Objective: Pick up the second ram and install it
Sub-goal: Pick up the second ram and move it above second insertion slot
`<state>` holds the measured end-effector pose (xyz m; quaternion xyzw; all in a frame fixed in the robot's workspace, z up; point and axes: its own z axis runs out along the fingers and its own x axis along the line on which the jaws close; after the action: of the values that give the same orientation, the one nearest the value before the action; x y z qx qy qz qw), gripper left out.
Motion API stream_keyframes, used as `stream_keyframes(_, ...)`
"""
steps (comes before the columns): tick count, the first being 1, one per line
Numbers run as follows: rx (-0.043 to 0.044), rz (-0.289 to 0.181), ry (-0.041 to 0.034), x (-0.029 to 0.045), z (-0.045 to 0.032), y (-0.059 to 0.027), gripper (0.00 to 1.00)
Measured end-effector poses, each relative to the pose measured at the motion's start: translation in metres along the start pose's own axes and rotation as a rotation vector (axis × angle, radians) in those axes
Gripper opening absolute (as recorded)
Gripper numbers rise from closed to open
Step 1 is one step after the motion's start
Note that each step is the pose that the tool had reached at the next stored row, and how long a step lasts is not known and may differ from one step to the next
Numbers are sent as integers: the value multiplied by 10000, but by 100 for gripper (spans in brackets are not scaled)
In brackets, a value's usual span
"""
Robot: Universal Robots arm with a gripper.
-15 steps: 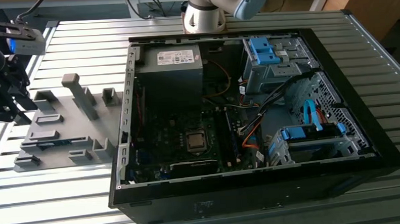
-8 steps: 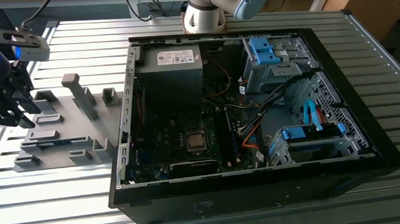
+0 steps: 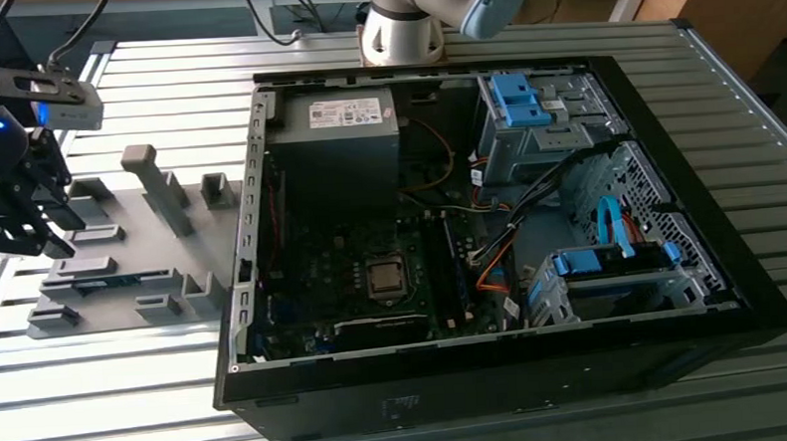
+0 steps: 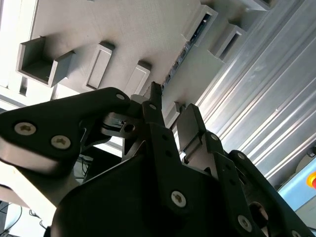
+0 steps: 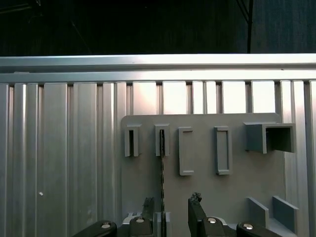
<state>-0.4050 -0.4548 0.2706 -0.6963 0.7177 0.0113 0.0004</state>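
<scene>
- On the grey holder tray (image 5: 207, 197), the second ram (image 5: 161, 168) stands on its long edge, one end seated in a narrow slot block and the rest running as a thin dark line towards the gripper (image 5: 170, 210).
- The jaws are apart: in the first wrist view the two black fingers (image 5: 195, 213) sit either side of the stick's line, with a clear gap on one side.
- Nothing is clamped. I cannot tell whether the nearer finger touches the board.
- In the second wrist view the same stick (image 4: 183, 52) shows as a slim strip between grey blocks, beyond the parted fingertips.
- In the exterior view the gripper (image 3: 29, 236) hangs at the exterior view's left, over the outer edge of the tray (image 3: 114, 208), which lies on the slatted aluminium table (image 3: 162, 101).
- The open computer case (image 3: 507, 385) lies on the table just beside the tray, towards the exterior view's right, with its motherboard (image 3: 358, 312) exposed and a blue drive bracket (image 3: 515, 101) at its far corner.
- The ram is well apart from the case, not yet installed.
</scene>
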Motion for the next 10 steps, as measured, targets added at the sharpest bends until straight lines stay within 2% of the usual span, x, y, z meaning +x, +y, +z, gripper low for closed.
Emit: stream_keyframes(10,4,0,-3,0,6,-1,40)
